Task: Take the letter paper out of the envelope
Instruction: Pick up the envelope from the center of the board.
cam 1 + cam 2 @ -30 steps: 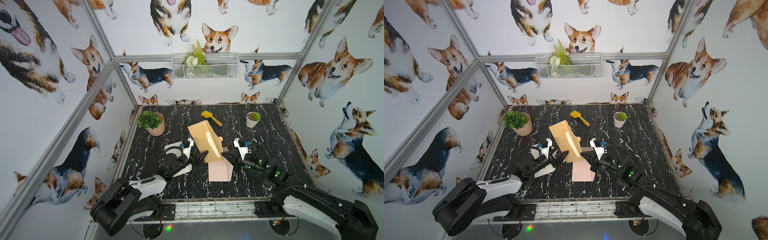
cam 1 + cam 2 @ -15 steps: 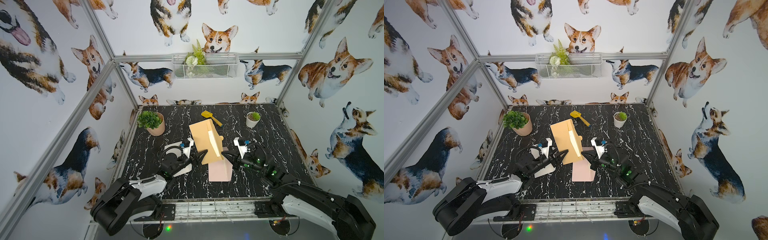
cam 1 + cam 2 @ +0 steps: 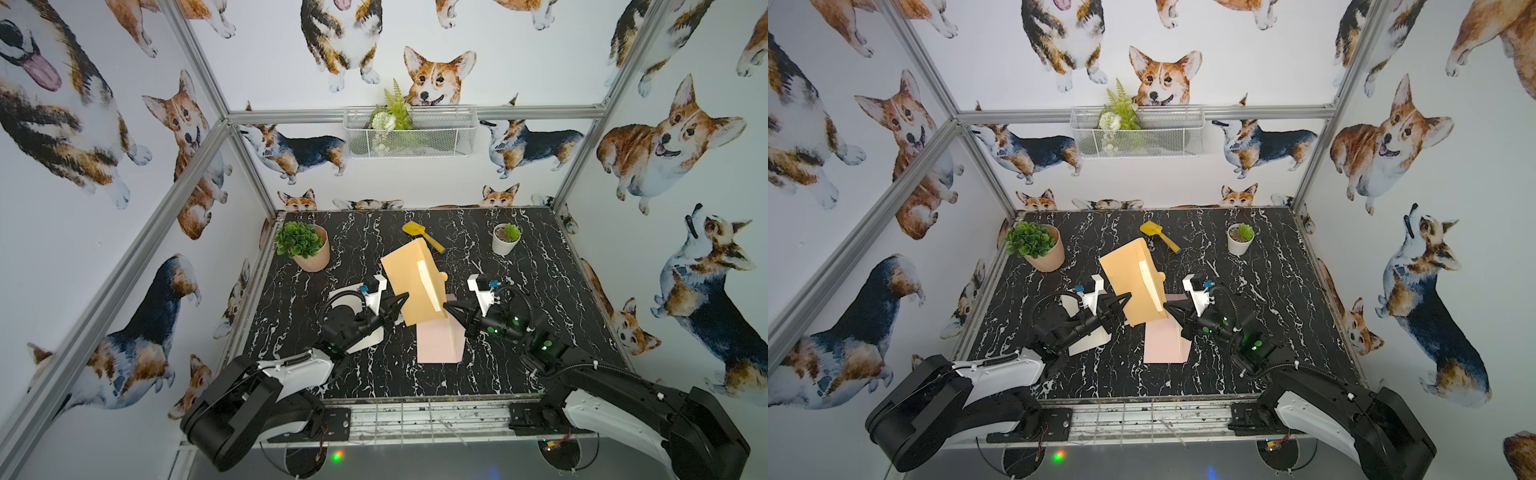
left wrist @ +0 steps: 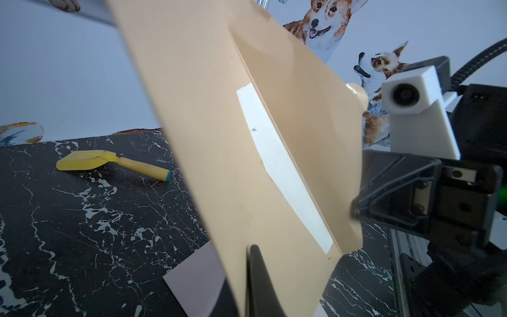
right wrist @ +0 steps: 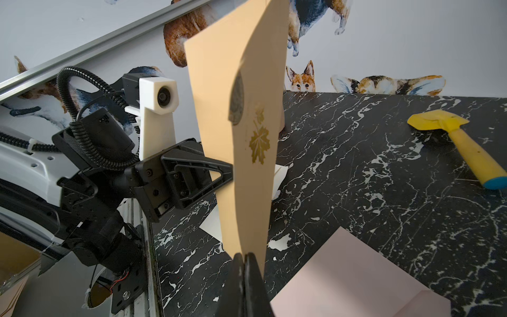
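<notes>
Currently: tan envelope [image 3: 411, 286], upright, clamped at opposite edges by left hand [image 3: 404, 297] and right hand [image 3: 447, 308], both closed on it. Letter paper [image 4: 279, 164]: white strip inside the mouth, between the hands. Handling: one hand holds; the other should regrip the strip alone and draw straight.

Tan envelope [image 3: 406, 291] upright, open, white letter paper [image 3: 428, 286] inside

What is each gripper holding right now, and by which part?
Both pinch the upright tan envelope: left gripper on one side edge, right gripper on the opposite, flap-side edge.
</notes>
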You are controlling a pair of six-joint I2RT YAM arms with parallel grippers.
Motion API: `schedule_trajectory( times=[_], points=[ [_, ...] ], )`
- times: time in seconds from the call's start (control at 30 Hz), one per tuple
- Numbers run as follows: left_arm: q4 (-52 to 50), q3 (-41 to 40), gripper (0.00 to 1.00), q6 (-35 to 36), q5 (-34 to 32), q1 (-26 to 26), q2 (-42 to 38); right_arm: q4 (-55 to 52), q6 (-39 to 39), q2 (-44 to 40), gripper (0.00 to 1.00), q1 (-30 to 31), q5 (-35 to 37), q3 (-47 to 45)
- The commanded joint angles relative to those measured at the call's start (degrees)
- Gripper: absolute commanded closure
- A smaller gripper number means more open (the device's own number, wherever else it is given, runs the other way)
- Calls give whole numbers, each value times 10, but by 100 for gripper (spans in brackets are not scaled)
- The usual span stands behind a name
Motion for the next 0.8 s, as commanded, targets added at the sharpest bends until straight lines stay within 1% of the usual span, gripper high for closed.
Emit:
schedule_trajectory(
  times=[0.0, 0.3, 0.43, 0.6, 0.63, 0.7, 0.73, 0.77],
  points=[
    [4, 6, 100, 0, -10, 2, -1, 29, 9, 1, 100, -1, -7, 2],
    [2, 1, 100, -1, -25, 2, -2, -8, 8, 11, 100, -1, 4, 22],
    [0, -1, 100, 0, -36, 3, -3, -22, 7, 0, 100, -2, 20, 20],
    [-16, -3, 100, 7, -53, 3, -12, -64, -1, -19, 100, -2, 35, 30],
    [-19, -2, 100, 9, -55, 3, -14, -69, -1, -23, 96, -2, 37, 30],
    [-24, -4, 100, 14, -57, 3, -18, -77, -1, -31, 86, -2, 45, 30],
    [-24, -4, 100, 15, -57, 3, -18, -80, -1, -34, 83, -2, 47, 30],
    [-26, -4, 100, 16, -58, 3, -19, -84, -2, -38, 77, -2, 49, 30]
  ],
)
